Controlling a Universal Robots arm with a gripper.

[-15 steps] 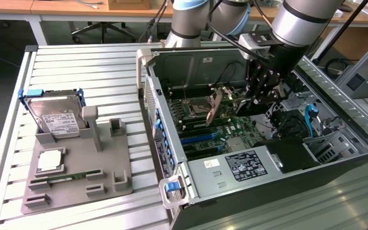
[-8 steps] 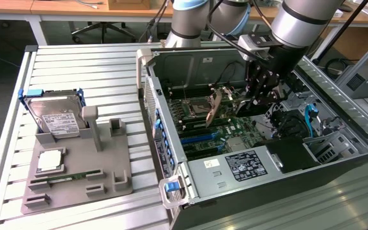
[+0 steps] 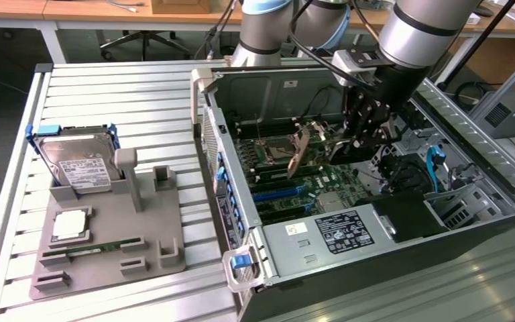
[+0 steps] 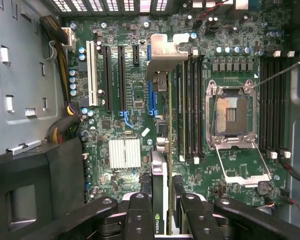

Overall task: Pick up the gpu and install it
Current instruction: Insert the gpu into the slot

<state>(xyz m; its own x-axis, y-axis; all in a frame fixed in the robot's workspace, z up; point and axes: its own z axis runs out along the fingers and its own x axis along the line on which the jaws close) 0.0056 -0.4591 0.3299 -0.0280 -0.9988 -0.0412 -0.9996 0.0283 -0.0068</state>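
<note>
gpu [image 4: 160,167] in gripper [image 4: 163,216] above motherboard [image 4: 126,95]

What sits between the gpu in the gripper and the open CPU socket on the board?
In the wrist view, a bank of black memory slots runs between the gpu and the CPU socket.
</note>
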